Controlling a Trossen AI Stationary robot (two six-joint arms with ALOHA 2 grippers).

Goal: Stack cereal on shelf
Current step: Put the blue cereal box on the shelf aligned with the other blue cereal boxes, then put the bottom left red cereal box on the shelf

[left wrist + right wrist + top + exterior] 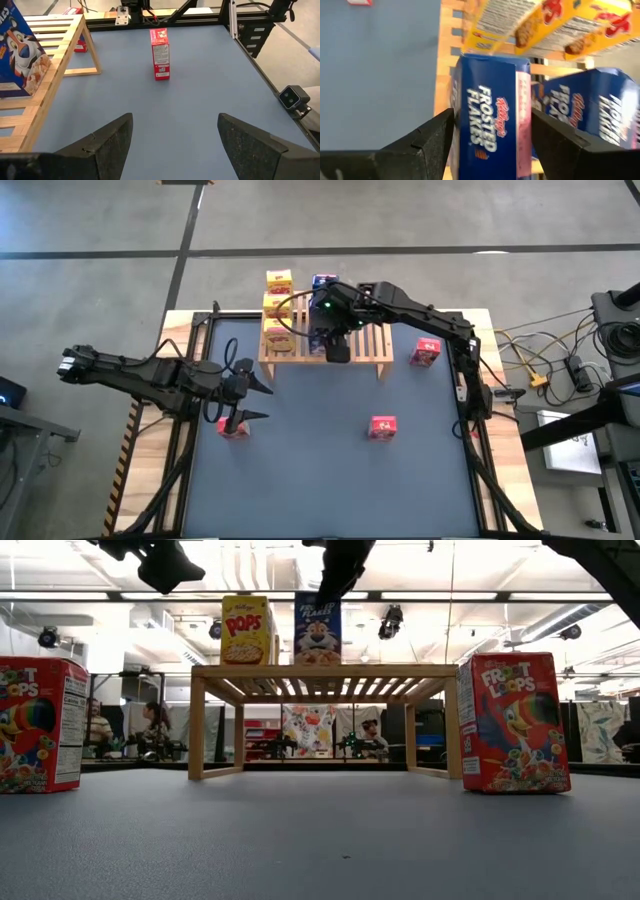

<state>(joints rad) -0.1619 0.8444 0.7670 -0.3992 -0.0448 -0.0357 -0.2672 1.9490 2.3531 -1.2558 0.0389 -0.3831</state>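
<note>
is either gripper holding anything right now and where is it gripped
The right gripper straddles a blue Frosted Flakes box across its side faces; actual contact cannot be told. The left gripper is open, empty.

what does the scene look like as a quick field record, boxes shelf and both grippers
shelf: wooden rack at the table's far side
on shelf: yellow boxes, blue boxes
on table: three red boxes
right gripper: over the shelf, around a blue Frosted Flakes box
left gripper: open, empty, above the table's left side
</note>
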